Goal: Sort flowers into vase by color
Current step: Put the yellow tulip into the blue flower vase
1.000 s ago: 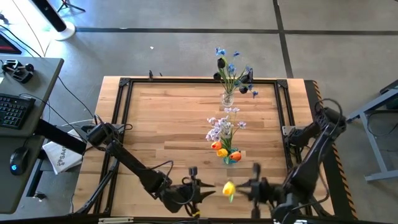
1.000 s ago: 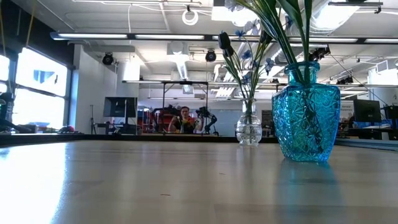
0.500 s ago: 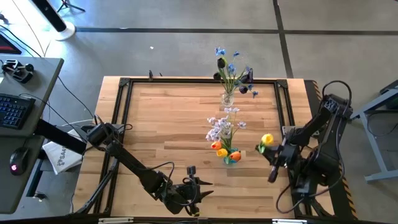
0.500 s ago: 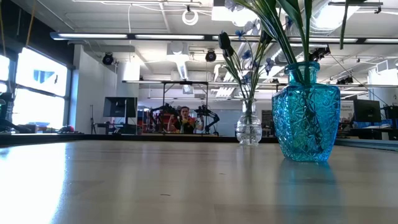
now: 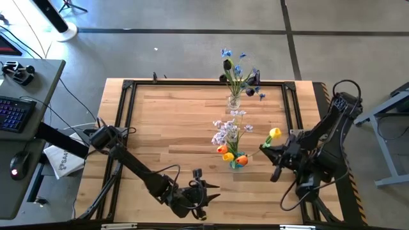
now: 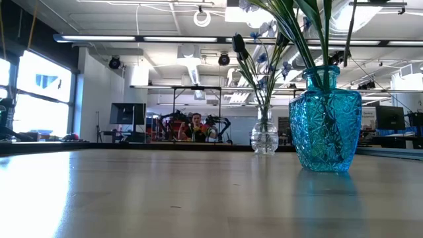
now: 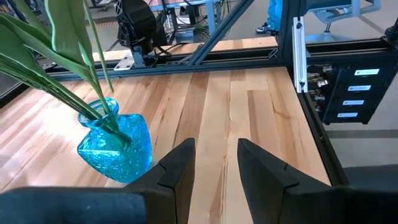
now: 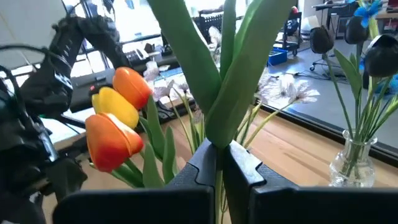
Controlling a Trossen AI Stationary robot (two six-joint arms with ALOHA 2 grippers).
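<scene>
We see the right pincer (image 5: 265, 148) clenched on the green stem of a yellow flower (image 5: 275, 133), whose head stands just above and beside the fingertips in the high view; in the right wrist view the stem and its leaves (image 8: 219, 81) rise straight out from between the closed fingers (image 8: 205, 163). Just beside this pincer, toward the middle of the bench (image 5: 172, 128), stands the blue glass vase (image 5: 237, 162), holding orange-red flowers (image 5: 225, 152) and pale lilac-white flowers (image 5: 225, 131); the right wrist view shows orange and yellow tulip heads (image 8: 115, 124) close in front of the pincer. Farther off from it, at the far edge of the bench, a clear glass vase (image 5: 234, 101) holds blue flowers (image 5: 227, 53) and near-black flowers (image 5: 227, 64). The left pincer (image 5: 199, 186) waits near the front edge of the bench, well apart from the blue vase (image 7: 117, 149), its two fingers (image 7: 179, 168) released with a gap of bare wood between them. In the low view both vases stand on the bench, the blue one (image 6: 325, 119) nearer the camera and the clear one (image 6: 264, 135) behind it. At the left of the bench lies a white box (image 5: 62, 160) with printing we cannot read.
</scene>
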